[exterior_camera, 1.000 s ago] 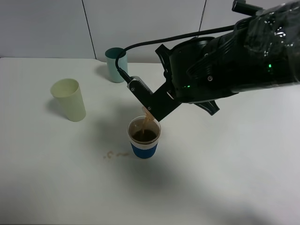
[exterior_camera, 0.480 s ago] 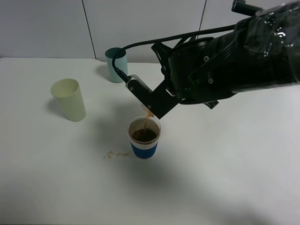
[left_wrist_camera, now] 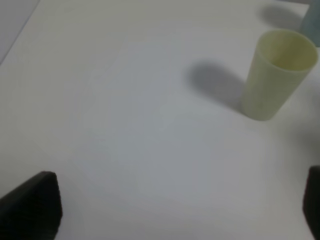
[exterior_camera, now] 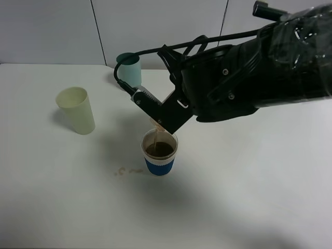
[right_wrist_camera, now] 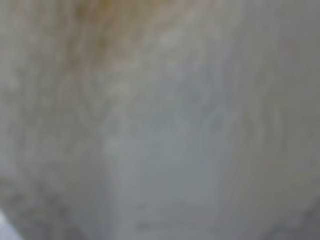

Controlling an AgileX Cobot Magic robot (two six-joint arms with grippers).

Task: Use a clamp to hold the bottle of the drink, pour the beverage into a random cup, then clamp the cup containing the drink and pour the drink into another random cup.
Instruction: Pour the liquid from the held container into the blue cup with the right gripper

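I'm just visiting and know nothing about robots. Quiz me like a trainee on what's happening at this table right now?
1. True or false: dark brown liquid is streaming into the short translucent cup with the ribbed blue sleeve.
2. Multiple choice: how many cups stand on the white table? A two, B three, C four.
3. Fill in: the black pincer tipping the small clear plastic bottle belongs to the robot's ____ arm.

Key: 1 true; 2 B; 3 right.
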